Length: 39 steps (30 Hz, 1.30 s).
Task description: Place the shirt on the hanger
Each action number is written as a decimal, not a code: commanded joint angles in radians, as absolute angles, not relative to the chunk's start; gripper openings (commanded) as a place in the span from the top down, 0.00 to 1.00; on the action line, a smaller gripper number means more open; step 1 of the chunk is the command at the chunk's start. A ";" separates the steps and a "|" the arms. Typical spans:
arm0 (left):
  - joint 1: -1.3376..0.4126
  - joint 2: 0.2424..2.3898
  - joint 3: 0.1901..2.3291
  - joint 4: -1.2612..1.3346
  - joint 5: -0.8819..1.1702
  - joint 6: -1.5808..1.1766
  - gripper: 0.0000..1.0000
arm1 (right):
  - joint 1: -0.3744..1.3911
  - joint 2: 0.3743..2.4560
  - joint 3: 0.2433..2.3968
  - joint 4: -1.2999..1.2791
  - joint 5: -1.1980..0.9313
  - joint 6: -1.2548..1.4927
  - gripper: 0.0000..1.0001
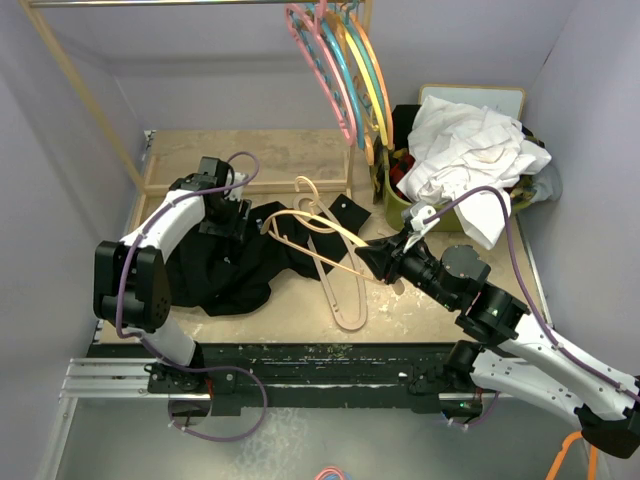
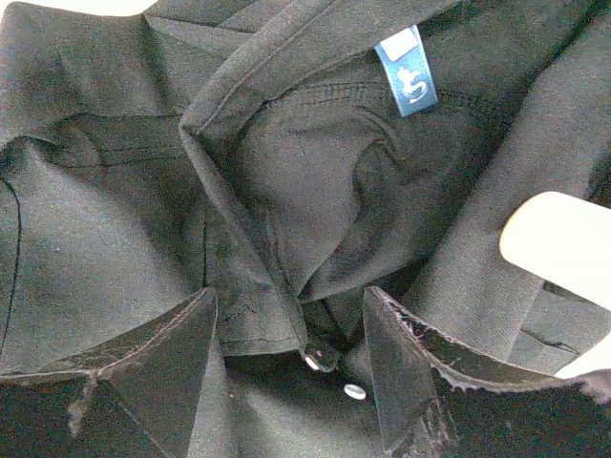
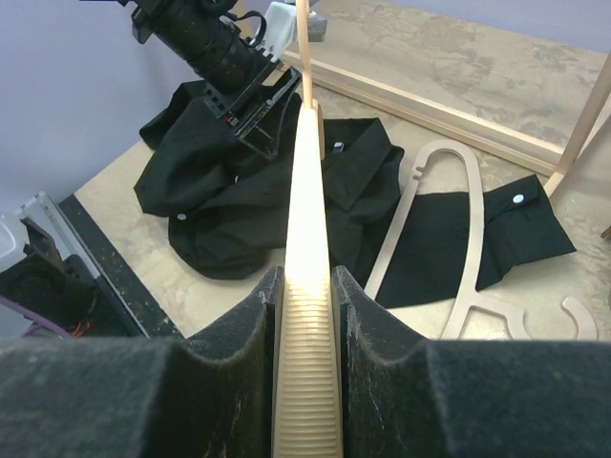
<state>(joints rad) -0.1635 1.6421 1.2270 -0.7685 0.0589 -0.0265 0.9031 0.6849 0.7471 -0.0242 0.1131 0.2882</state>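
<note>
The thin cream hanger (image 3: 307, 239) is pinched by the right gripper (image 1: 378, 256), over the crumpled black cloth shirt (image 1: 235, 275) on the table (image 1: 260, 160). The left gripper (image 2: 289, 301) is spread round the collar (image 2: 229, 124). If too little cloth is caught, the neck hole could be missed.

Shirt (image 1: 235, 270): heaped on your table (image 1: 300, 150), left of centre, under your left gripper (image 1: 225, 222).
Hanger (image 1: 325, 232): clamped in your right gripper (image 1: 378, 262), reaching left over the shirt.
Spare hanger (image 1: 340, 295): flat, partly on the shirt's right edge.
Basket (image 1: 398, 208): back right.
</note>
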 commanded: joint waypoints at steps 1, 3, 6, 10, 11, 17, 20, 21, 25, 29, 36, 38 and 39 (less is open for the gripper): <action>-0.160 1.669 1.267 -0.744 0.011 -0.043 0.36 | 0.908 0.679 0.752 0.049 0.123 0.304 1.00; -0.158 1.678 1.261 -0.741 -0.001 -0.040 0.41 | 0.908 0.680 0.750 0.051 0.123 0.304 1.00; -0.158 1.683 1.239 -0.730 -0.009 -0.033 0.44 | 0.908 0.682 0.746 0.055 0.123 0.305 1.00; -0.156 1.674 1.227 -0.718 -0.014 -0.026 0.58 | 0.908 0.692 0.743 0.058 0.115 0.302 1.00; -0.154 1.672 1.228 -0.717 -0.011 -0.023 0.74 | 0.908 0.695 0.743 0.062 0.112 0.302 1.00; -0.126 1.570 1.255 -0.738 0.062 0.001 1.00 | 0.907 0.729 0.746 0.104 0.064 0.312 1.00; -0.126 1.482 1.234 -0.733 0.066 0.017 1.00 | 0.908 0.750 0.751 0.132 0.048 0.319 1.00; -0.126 1.456 1.221 -0.726 0.065 0.021 1.00 | 0.908 0.757 0.748 0.145 0.046 0.320 1.00; -0.124 1.370 1.187 -0.718 0.058 0.023 1.00 | 0.908 0.795 0.737 0.205 0.020 0.320 1.00; -0.124 1.353 1.170 -0.732 0.089 0.036 0.95 | 0.908 0.841 0.735 0.231 0.010 0.312 1.00; -0.124 1.471 1.171 -0.714 0.088 -0.021 0.73 | 0.908 0.789 0.704 0.233 0.078 0.309 1.00; -0.125 1.527 1.202 -0.734 0.099 -0.029 0.73 | 0.908 0.788 0.703 0.230 0.077 0.308 1.00; -0.124 1.556 1.219 -0.746 0.107 -0.032 0.73 | 0.908 0.792 0.703 0.226 0.076 0.308 1.00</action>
<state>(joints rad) -0.1299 1.4853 1.1648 -0.7410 0.0719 -0.0002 0.9031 0.8127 0.6991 0.1360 0.0502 0.3061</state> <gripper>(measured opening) 0.265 0.253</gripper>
